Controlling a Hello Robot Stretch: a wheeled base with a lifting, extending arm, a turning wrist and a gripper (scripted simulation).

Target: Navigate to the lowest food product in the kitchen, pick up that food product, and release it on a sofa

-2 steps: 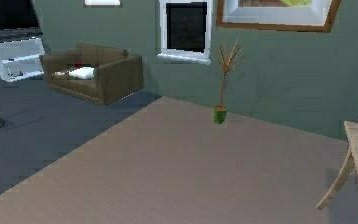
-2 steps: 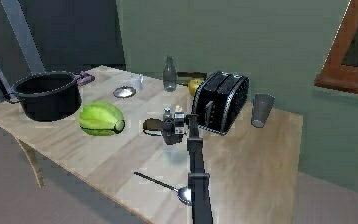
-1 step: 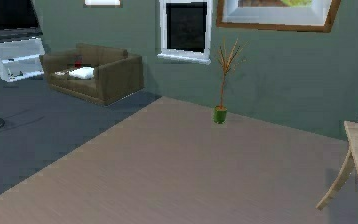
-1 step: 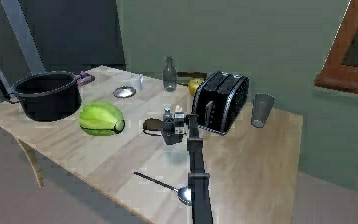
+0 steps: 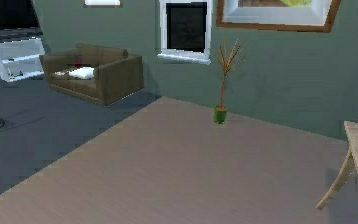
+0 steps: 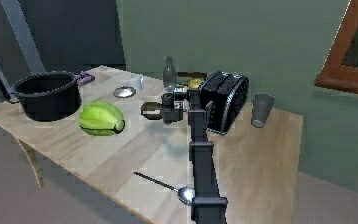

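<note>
A wooden table [image 6: 237,160] carries a green leafy food, perhaps a lettuce [image 6: 101,118]. My arm reaches out over the tabletop, and the gripper [image 6: 153,111] sits just right of that green food, in front of a clear bottle [image 6: 169,72]. A small tan blob lies at the gripper's far end on the table, so I cannot tell whether the gripper holds anything. A brown sofa [image 5: 95,68] stands at the back left of the forward view, with a small white and red thing [image 5: 82,72] on its seat.
On the table also stand a black pot [image 6: 46,95], a black toaster [image 6: 224,100], a grey cup [image 6: 261,109], a small dish [image 6: 124,92] and a spoon [image 6: 165,184]. A potted plant [image 5: 222,88] stands on the floor by the wall. A white TV stand [image 5: 17,55] is left of the sofa.
</note>
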